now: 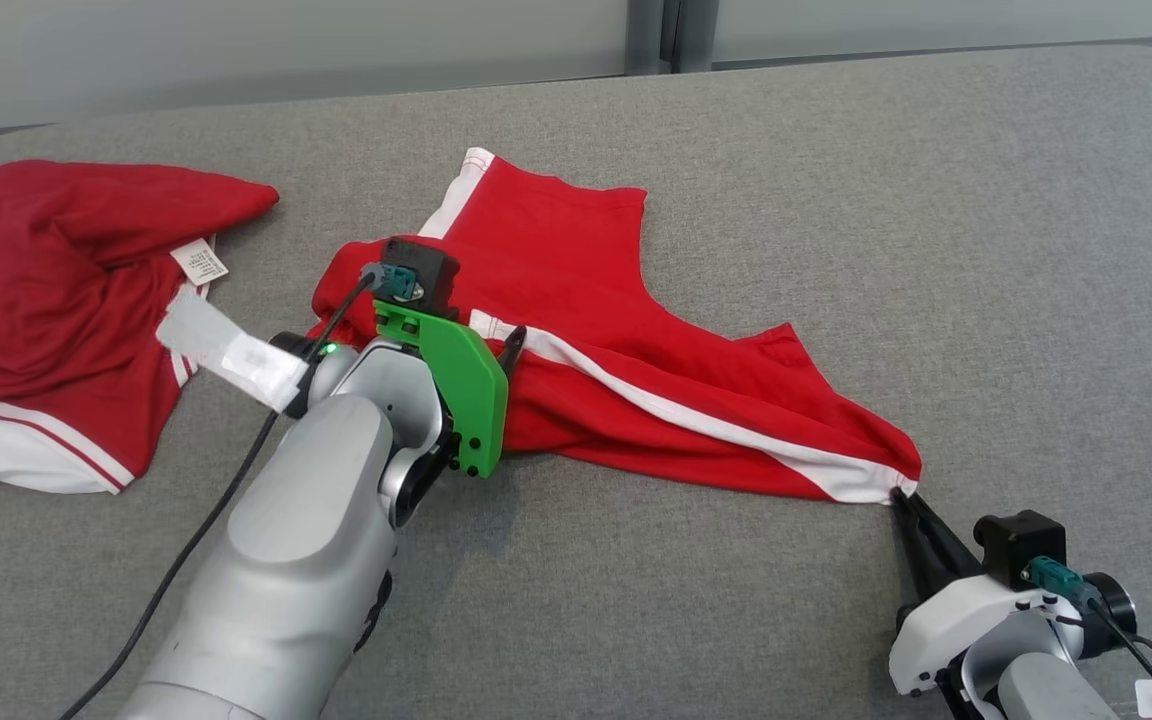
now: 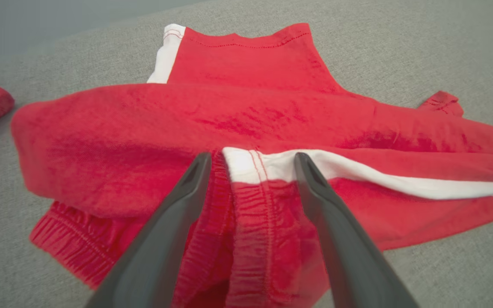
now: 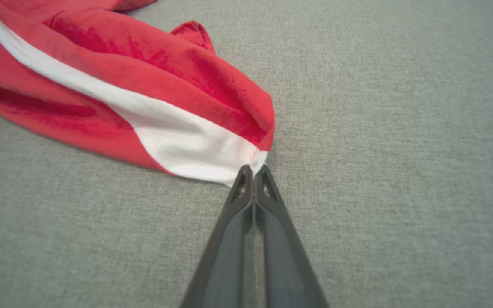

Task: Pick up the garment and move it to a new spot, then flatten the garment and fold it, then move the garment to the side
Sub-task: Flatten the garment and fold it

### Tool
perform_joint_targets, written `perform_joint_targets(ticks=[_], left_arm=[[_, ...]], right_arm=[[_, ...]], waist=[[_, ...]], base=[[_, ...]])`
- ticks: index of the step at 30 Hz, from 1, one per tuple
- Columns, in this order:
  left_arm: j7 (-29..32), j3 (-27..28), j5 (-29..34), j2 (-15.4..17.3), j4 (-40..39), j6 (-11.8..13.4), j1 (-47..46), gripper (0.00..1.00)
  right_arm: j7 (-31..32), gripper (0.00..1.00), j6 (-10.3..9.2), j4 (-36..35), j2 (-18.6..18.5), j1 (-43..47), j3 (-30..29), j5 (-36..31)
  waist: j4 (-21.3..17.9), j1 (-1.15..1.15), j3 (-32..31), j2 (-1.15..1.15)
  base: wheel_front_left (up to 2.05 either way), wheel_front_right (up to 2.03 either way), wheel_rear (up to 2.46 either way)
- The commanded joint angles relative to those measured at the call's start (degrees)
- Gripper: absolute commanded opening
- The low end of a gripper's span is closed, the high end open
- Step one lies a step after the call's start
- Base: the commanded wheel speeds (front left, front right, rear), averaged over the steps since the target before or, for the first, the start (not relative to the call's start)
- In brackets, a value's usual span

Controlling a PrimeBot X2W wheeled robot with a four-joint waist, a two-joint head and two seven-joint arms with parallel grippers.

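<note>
1. Your head view takes in the whole red garment (image 1: 636, 330), crumpled mid-bench (image 1: 986, 250), with a second red garment (image 1: 46, 280) well apart on the left.
2. The left wrist view gives you what the green wrist plate (image 1: 461, 390) hides from the head: the left fingers (image 2: 199, 171) spread wide, straddling the elastic waistband (image 2: 246, 239) where the white stripe (image 2: 357, 171) starts, gripping nothing.
3. The right wrist view shows the right fingers (image 3: 246, 184) pressed together, pinching the garment's white hem corner low over the bench.
</note>
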Motion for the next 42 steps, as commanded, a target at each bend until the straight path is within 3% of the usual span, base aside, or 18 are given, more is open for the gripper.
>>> perform_joint_targets(ticks=[1, 2, 3, 7, 16, 23, 24, 25, 36, 39, 42], left_arm=[[1.94, -0.16, -0.71, 0.10, 0.66, -0.20, -1.82, 0.97], [3.09, -0.16, -1.00, 0.09, 1.13, -0.08, -2.02, 0.85], [4.02, -0.23, -1.11, 0.09, 1.47, -0.01, -2.32, 0.82], [5.59, -0.29, -1.48, 0.07, 2.06, 0.26, -3.36, 0.89], [7.71, -1.31, -3.23, -0.09, 3.58, 0.67, -4.27, 0.75], [7.84, -2.13, -4.06, -0.14, 4.50, 0.65, -4.56, 0.35], [7.69, -2.27, -4.11, -0.15, 4.53, 0.62, -4.56, 0.07], [7.52, -2.45, -4.18, -0.15, 4.46, 0.49, -4.56, 0.00], [5.58, -2.79, -7.10, -0.18, 2.65, -0.55, -5.14, 0.00], [5.35, -0.73, -9.76, 0.81, -0.75, -0.92, -6.64, 0.00], [6.25, 2.09, -12.71, 4.02, -5.95, -1.09, -8.68, 0.00]], right_arm=[[-0.01, 0.00, -0.07, -0.14, -0.13, 0.14, -0.17, 0.36], [-0.01, 0.00, -0.07, -0.14, -0.03, 0.23, -0.20, 0.28], [-0.01, 0.00, -0.07, -0.14, 0.10, 0.29, -0.22, 0.24], [-0.01, 0.00, -0.07, -0.25, 0.39, 0.27, -0.18, 0.13], [-0.01, 0.00, -0.08, 0.01, 0.62, -0.37, 0.19, -0.13], [-0.01, 0.00, -0.08, 0.21, 0.52, -0.51, 0.04, 0.09], [-0.01, 0.00, -0.08, 0.24, 0.46, -0.49, -0.03, 0.09], [-0.01, 0.00, -0.08, 0.27, 0.40, -0.49, -0.12, 0.07], [-0.01, 0.00, -0.08, -0.80, 0.27, -0.58, 0.80, 0.91], [1.03, 0.00, -0.08, -4.20, -0.57, -3.07, 3.48, 6.09], [5.25, 0.00, -0.08, -12.67, -4.87, -6.96, 6.13, 16.71]], waist=[[0.02, 0.00, 0.08, 0.00], [0.00, 0.00, 0.08, 0.00], [-0.03, 0.00, 0.08, 0.00], [-0.10, 0.00, 0.12, 0.00], [-0.38, 0.00, 0.19, 0.00], [-0.60, 0.00, 0.57, 0.00], [-0.57, 0.00, 0.60, 0.00], [-0.54, 0.00, 0.64, 0.00], [0.73, 0.00, -0.90, 0.00], [0.97, 0.00, -1.80, 0.00], [1.07, 0.00, -2.77, 0.00]], base=[[0.00, 0.00, 0.00], [0.00, 0.00, 0.00], [0.00, 0.00, 0.00], [0.00, 0.00, 0.00], [0.00, 0.00, 0.00], [0.00, 0.00, 0.00], [0.00, 0.00, 0.00], [0.00, 0.00, 0.00], [0.00, 0.00, 0.00], [0.00, 0.00, 0.00], [0.00, 0.00, 0.00]])
